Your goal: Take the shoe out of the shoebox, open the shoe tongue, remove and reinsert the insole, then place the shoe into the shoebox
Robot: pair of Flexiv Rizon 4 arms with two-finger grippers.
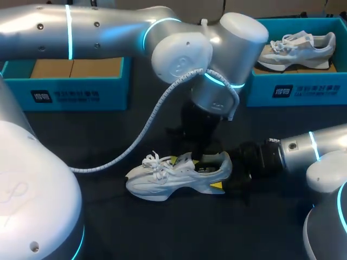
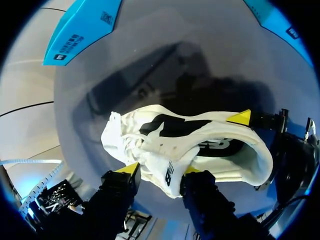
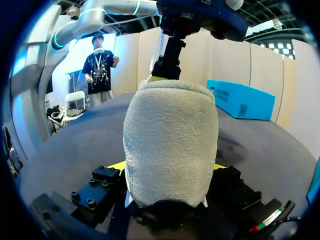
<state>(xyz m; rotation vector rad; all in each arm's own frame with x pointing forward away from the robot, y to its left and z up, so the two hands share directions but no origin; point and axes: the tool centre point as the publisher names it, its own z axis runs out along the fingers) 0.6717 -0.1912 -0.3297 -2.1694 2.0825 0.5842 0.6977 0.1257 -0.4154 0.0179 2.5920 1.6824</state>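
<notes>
1. The white shoe (image 1: 179,176) lay on its sole on the dark counter (image 1: 135,227), with its toe toward 9 o'clock and its heel toward 3 o'clock.
2. At the heel, the right hand (image 3: 167,167) was clenched on the shoe, one finger on each side of the grey heel.
3. Over the laces, the left hand (image 2: 161,170) hung above the shoe and gripped its tongue (image 2: 155,157) from both sides. The tongue stood raised.
4. Farther back, at 10 o'clock from the shoe, a blue box (image 1: 70,92) held brown cardboard (image 1: 76,67).
5. At 2 o'clock, a second blue box (image 1: 295,89) held another white shoe (image 1: 298,47).
</notes>
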